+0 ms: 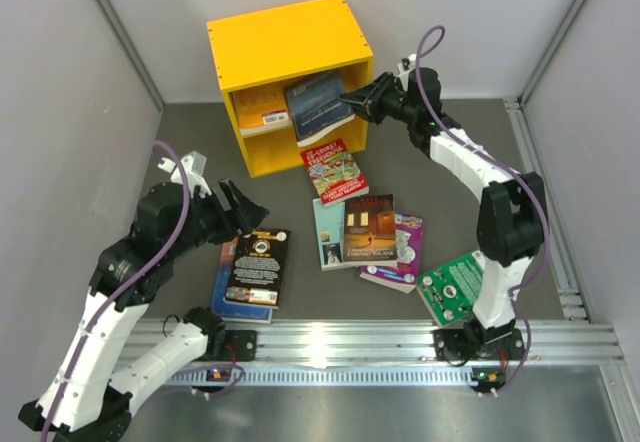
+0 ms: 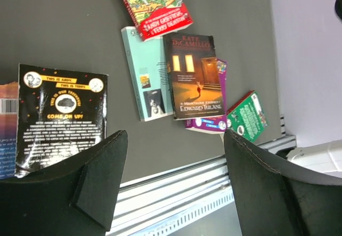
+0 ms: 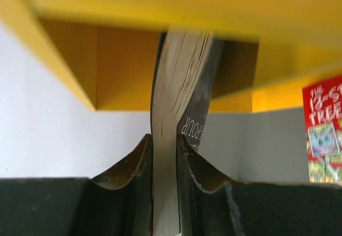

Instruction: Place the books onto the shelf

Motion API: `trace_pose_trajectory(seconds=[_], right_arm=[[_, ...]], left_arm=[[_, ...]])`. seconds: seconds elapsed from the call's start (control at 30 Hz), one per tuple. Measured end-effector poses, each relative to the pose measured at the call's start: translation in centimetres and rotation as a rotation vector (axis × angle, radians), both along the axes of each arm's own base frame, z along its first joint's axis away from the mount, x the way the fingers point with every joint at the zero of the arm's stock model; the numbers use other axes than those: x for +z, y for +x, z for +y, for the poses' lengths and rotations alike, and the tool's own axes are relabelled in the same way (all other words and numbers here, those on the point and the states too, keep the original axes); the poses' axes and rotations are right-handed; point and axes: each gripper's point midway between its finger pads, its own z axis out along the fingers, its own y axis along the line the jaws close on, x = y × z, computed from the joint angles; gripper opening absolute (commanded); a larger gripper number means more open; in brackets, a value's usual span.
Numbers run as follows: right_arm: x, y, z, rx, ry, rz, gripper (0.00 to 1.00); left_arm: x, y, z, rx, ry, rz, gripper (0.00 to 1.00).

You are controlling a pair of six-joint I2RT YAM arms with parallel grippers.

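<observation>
Where the shelf [image 1: 285, 42] opens, a red book [image 1: 335, 170] lies.

I see the bright yellow boxy wooden shelf [image 1: 290, 47] at the upper centre of the overhead view, standing on the dark grey table [image 1: 180, 152]. Inside it, a yellow-and-white paperback [image 1: 262, 110] lies at the left. A dark blue paperback [image 1: 318, 102] lies to its right, its outer edge between the fingers of the right gripper [image 1: 355, 100].

Just below the shelf lies a red-and-white paperback [image 1: 334, 170]. Below that, mid-frame, a dark brown paperback [image 1: 369, 228] rests across a teal paperback [image 1: 325, 224] on its left and a purple paperback [image 1: 405, 250] on its right. A green paperback [image 1: 452, 287] sits at lower right beside the right arm. Left of centre, a black paperback [image 1: 258, 267] lies on a blue paperback [image 1: 224, 287].
</observation>
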Motion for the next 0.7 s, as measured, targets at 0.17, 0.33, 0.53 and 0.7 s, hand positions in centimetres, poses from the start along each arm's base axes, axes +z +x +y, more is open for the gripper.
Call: trace_pose_trajectory(seconds=[0.17, 0.33, 0.53, 0.7], right_arm=[[-0.8, 4.1, 0.8, -0.035, 0.007, -0.008, 0.0], [-2.2, 6.0, -0.5, -0.09, -0.006, 0.021, 0.0], [-3.5, 7.7, -2.0, -0.158, -0.016, 0.057, 0.34], [-4.3, 7.7, -0.8, -0.1, 0.004, 0.087, 0.84]], left_arm=[[-2.0, 1.4, -0.3, -0.013, 0.081, 0.054, 0.77], [-4.6, 4.4, -1.1, -0.027, 0.198, 0.134, 0.77], [-6.4, 6.1, -2.2, -0.07, 0.249, 0.171, 0.76], [-7.9, 7.4, -3.4, -0.096, 0.255, 0.213, 0.75]])
